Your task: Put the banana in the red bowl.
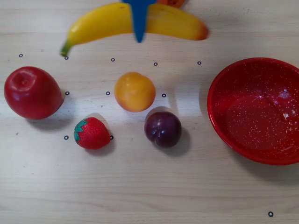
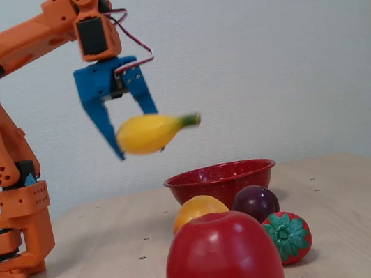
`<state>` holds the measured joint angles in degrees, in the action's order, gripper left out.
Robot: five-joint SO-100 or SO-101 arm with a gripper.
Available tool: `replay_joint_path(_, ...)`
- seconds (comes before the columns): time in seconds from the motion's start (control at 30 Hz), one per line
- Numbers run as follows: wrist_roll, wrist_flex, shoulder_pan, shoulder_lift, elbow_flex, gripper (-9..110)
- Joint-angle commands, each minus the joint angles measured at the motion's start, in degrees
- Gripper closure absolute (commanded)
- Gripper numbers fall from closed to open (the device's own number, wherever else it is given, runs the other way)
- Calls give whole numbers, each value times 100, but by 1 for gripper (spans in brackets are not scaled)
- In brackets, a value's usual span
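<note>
The yellow banana [image 2: 149, 132] hangs level in the air; the speckled red bowl [image 1: 261, 109] sits empty.

The table [image 1: 140, 186] was a light wood-grain top with small black ring marks dotted across it. Sitting right on it were a big red apple [image 1: 32, 92] at the left of the overhead view, a strawberry [image 1: 91, 133] just below and right of it, an orange [image 1: 134, 91] in the middle, and a dark plum [image 1: 162, 129] close beside the orange. The red bowl [image 1: 224, 126] sat well off at the right edge. The arm's orange base [image 2: 11, 244] stood on the table too, at the left of the fixed view.
</note>
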<state>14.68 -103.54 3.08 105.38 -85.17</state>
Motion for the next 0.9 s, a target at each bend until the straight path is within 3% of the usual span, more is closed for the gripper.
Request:
replay_joint_path(0.0,-519,-211,-519,650,563,101)
replay_joint_path(0.2,-1011,1020,-1898,905,18,101)
replay_joint_path(0.4,-686,2830,-2751,984,-729,101)
replay_joint_path(0.87,422,6785,-3261,888,-2760,101)
